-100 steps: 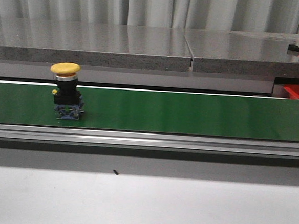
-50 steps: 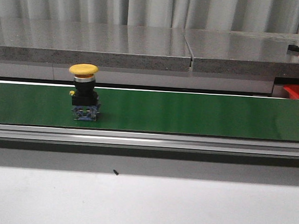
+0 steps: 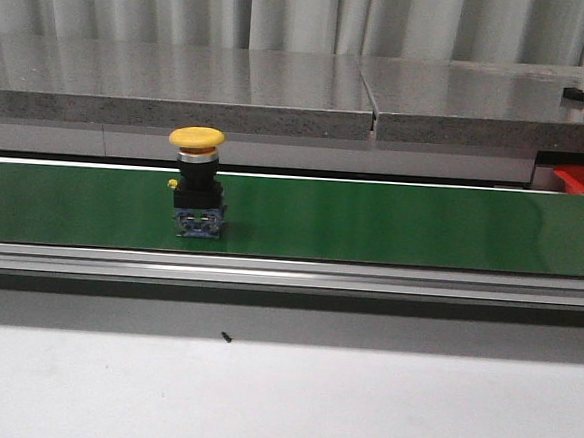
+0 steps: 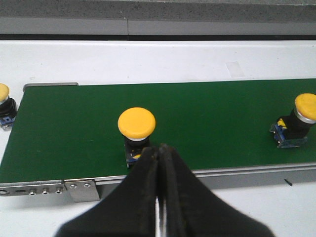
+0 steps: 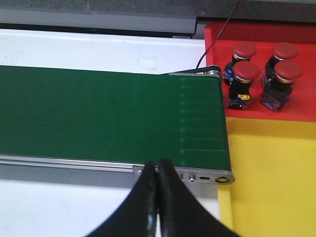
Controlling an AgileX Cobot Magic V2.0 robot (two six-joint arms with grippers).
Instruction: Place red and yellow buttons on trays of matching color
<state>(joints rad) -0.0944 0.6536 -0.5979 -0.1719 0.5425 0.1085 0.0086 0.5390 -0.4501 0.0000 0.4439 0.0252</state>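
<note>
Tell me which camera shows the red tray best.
The right wrist view: the red tray is seen from above, holding four red buttons. The front view catches only a red corner at the right edge; the left wrist view shows none.

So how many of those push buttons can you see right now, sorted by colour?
Yellow buttons: 3, two on the green belt and one off it: one beside its end, one in the middle, one further along.
Red buttons: 4, all on the red tray.
Total: 7 buttons.
</note>
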